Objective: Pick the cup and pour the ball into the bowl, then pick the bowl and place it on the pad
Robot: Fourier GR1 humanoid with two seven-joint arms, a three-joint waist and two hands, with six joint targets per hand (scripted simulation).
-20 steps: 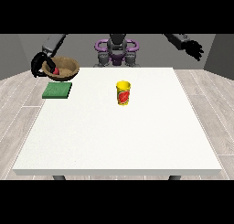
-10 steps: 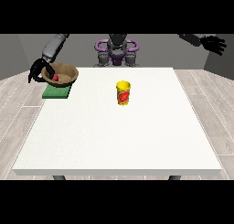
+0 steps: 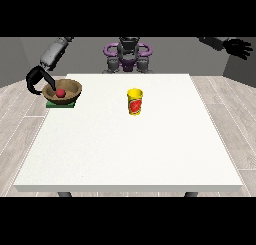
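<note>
Bowl on pad at table edge, cup mid-table

No readable text, number or brand appears anywhere in the frame. The only marking is a red patch on the side of the yellow cup, standing upright near the centre of the white surface; its shape cannot be made out as letters or a logo. The brown bowl with the red ball at upper left, and the green pad beneath it, carry no visible lettering.
</note>
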